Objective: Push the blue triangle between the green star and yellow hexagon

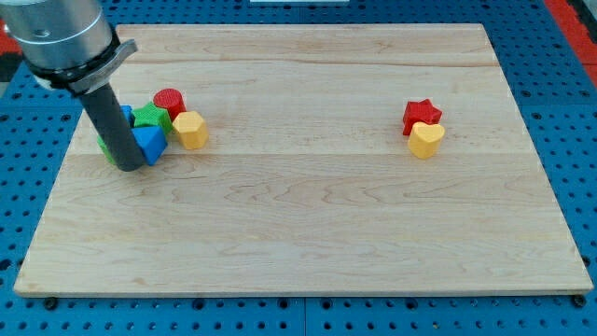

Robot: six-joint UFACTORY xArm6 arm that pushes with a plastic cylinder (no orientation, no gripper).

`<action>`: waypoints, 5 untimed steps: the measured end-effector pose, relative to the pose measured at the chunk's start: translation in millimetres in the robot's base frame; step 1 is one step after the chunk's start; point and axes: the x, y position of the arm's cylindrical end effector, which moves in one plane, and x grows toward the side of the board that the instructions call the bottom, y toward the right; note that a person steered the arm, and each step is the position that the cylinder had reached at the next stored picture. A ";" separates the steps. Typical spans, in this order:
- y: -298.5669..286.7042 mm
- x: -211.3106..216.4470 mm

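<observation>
Your tip has no jaws, just a bare rod pressed against the blue triangle's left side; that triangle sits below the green star, left of the yellow hexagon.

The board is pale wood with a smooth, matt grain. The blue triangle looks smooth. The rod is dark and matt.

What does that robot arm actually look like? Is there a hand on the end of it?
No hand and no jaws. What shows is a thick, rounded silver-grey metal housing at the view's top left, with a dark band around its lower edge. From it hangs a plain straight dark rod, matte and unmarked. My tip is just the rod's blunt lower end. No cables or labels are visible.
</observation>
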 end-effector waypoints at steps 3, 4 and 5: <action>46.3 -23.5; 59.5 -33.4; 76.7 4.6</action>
